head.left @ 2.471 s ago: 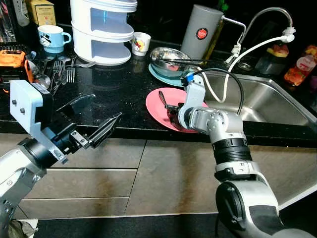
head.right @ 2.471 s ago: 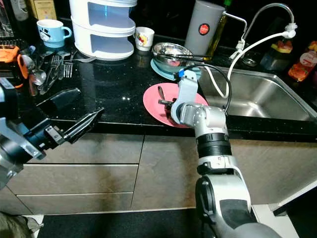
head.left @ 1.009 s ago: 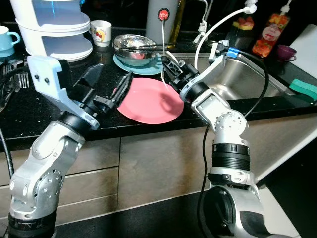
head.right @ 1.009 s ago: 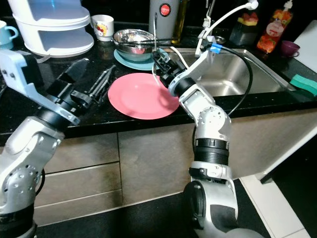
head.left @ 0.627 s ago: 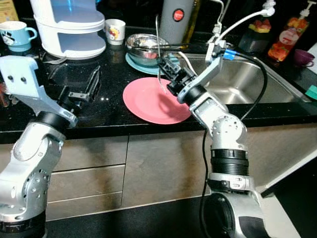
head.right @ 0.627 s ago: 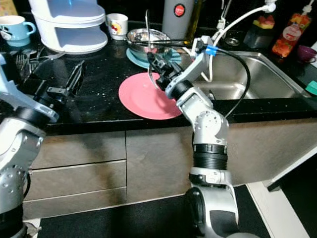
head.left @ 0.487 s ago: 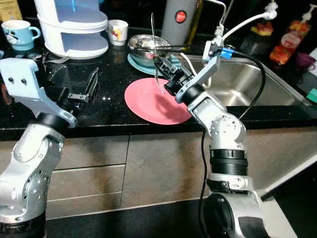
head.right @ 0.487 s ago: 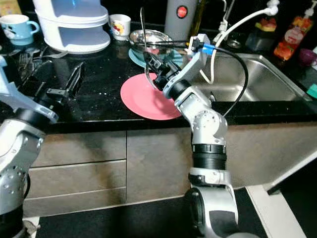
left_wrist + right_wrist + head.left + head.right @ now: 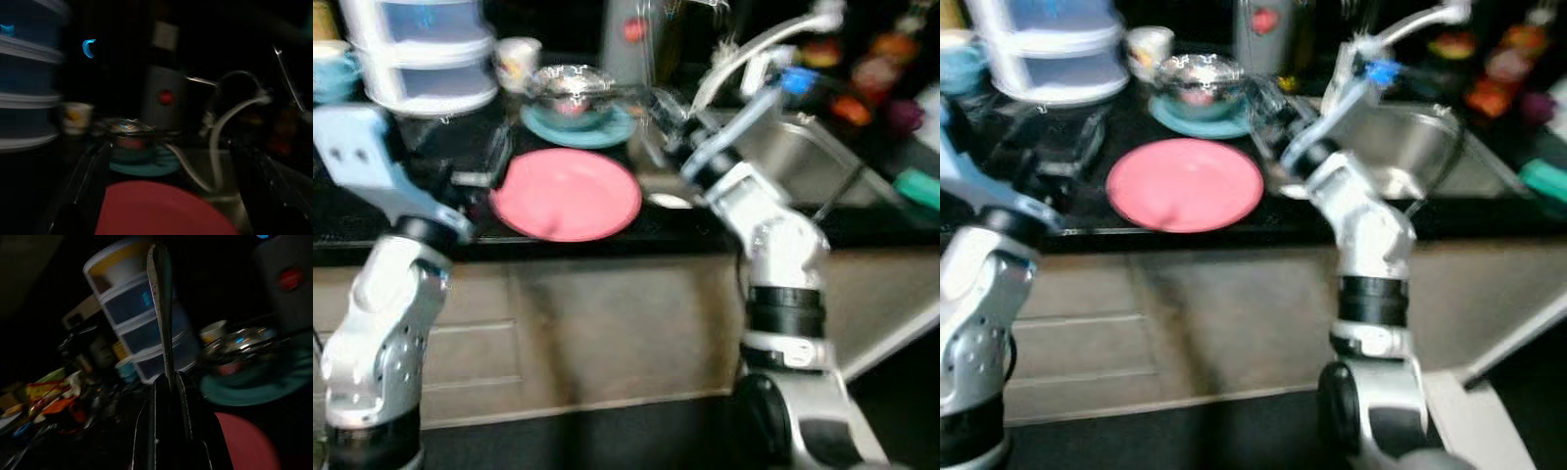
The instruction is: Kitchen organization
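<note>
Black countertop (image 9: 431, 240), pink plate (image 9: 566, 194), steel sink (image 9: 1410, 147)

Left arm: silver, elbow bent, forearm raised to the counter edge, blue wrist block uppermost.
Left gripper (image 9: 475, 176): black fingers level, pointing forward; spread unclear through blur.
Right arm: silver, elbow bent, forearm reaching up and forward.
Right gripper (image 9: 168, 382): fingers clamped together on a thin metal utensil (image 9: 163, 308).

White tiered container (image 9: 416, 54) at far left of black countertop (image 9: 372, 235); grey canister (image 9: 1266, 37) at far centre; sink (image 9: 1420, 147) and tap (image 9: 773, 39) at right
</note>
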